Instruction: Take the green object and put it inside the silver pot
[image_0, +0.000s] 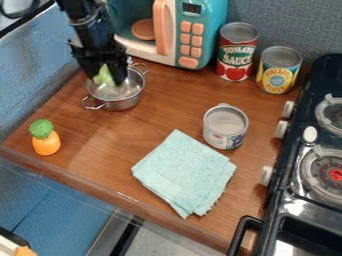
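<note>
- Gripper, black, hangs down over the silver pot in the upper left of the frame, on an arm that comes in from the top edge.
- Green object sits right at the gripper's lower end, partly hidden by its black parts, and in this view within the round of the pot's rim. Whether it rests on the pot's bottom or hangs above it, I cannot tell.
- Whether the gripper is closed on the green object or loose around it, I cannot tell either.
- What shows of the green object is a small, pale, yellowish-green patch; its full shape is hidden.
- The pot is shiny, with two loop handles, one toward the lower left and one toward the upper right.
- Toy microwave, teal with salmon buttons, stands at the top of the frame.
- Right of it, in the upper right, stand a red-and-green can and a yellow-and-blue can.
- Silver-rimmed can stands right of centre, with a pale teal cloth below and left of it.
- Orange toy with a green top is on the wooden counter at the left.
- Black stove runs along the right edge.
</note>
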